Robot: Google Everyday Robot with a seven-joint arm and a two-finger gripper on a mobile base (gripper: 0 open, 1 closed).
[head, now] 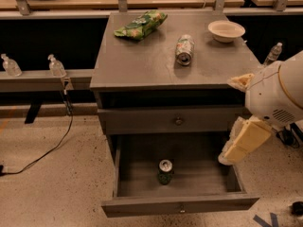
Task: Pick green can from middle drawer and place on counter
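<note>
The green can (165, 172) stands upright in the open middle drawer (180, 205), near the middle of its floor, silver top up. My gripper (240, 144) hangs from the white arm over the drawer's right edge, to the right of the can, above it and apart from it. The counter (142, 63) is the cabinet's grey top, above the shut knobbed drawer front (178, 121).
On the counter lie a paler white-and-green can (184, 49) on its side, a green snack bag (140, 24) and a cream bowl (226, 30). Clear bottles (56, 66) stand on a ledge at the left, and one (273, 54) at the right. A cable (47, 150) runs across the floor.
</note>
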